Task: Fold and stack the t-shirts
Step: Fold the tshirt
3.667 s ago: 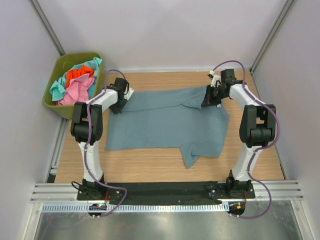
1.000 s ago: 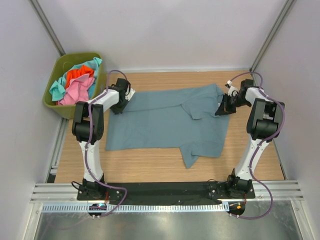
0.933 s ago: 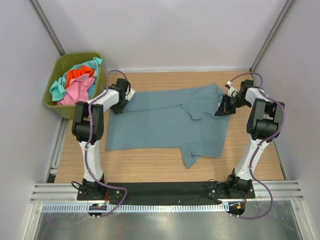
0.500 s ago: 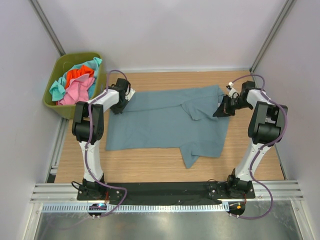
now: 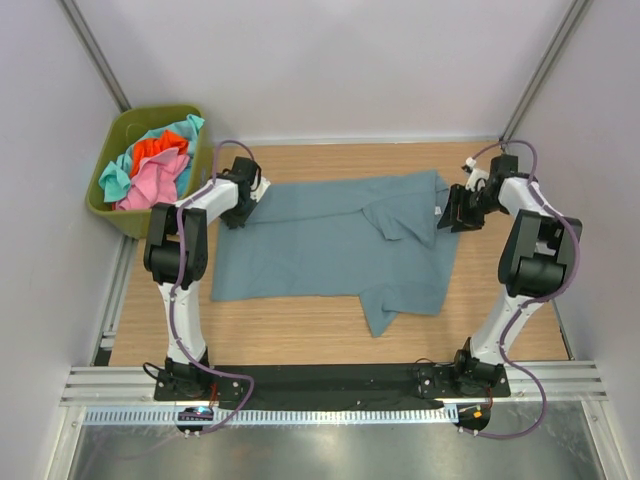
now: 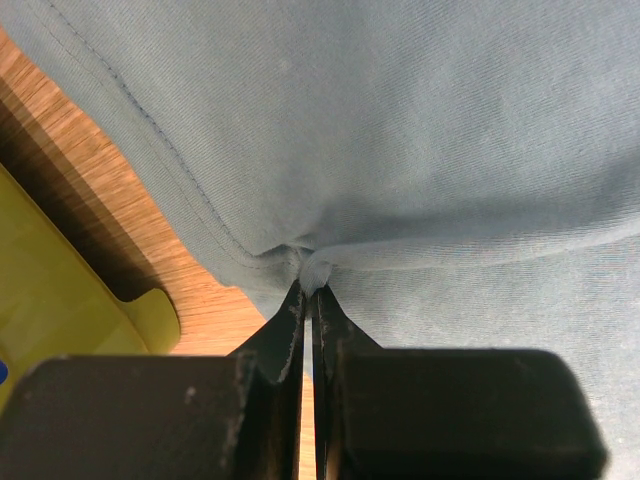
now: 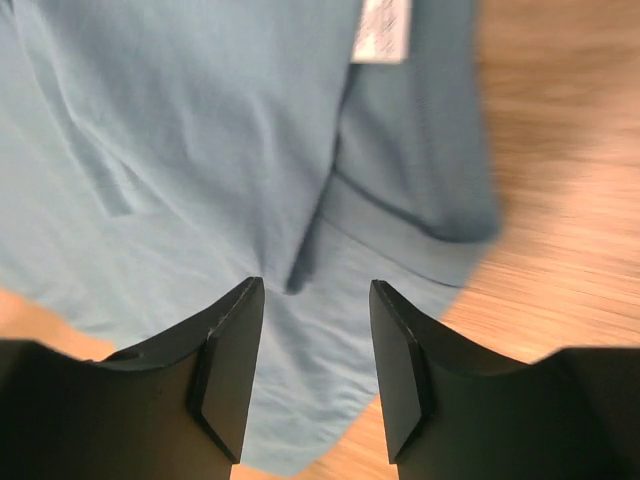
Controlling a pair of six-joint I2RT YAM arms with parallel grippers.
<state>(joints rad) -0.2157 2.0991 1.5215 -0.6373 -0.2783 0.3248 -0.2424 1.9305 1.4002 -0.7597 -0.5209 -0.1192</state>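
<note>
While the pink, orange-red and turquoise t-shirts (image 5: 150,165) sit bunched in the olive bin (image 5: 112,218) just outboard of the left gripper (image 6: 311,292), that gripper is clamped on a small pucker of the slate-blue t-shirt (image 5: 330,245) at its hem edge. From those closed fingertips the shirt spreads flat across the table (image 5: 300,335) toward the right gripper (image 7: 315,290). That gripper's jaws stand apart with nothing between them. It hangs just above the shirt's corner, with the white label (image 7: 383,28) ahead of its tips.

With only one side pinned, I judge the main risk to be the left arm pulling. The free side would then slide after it and bunch, spoiling the spread. The flap lying doubled over just inboard of the right gripper could also get pressed into the fold as a crease.

A second ago the right gripper was pinched shut on that corner. It has since let go and drawn slightly outward, leaving the corner lying flat.
</note>
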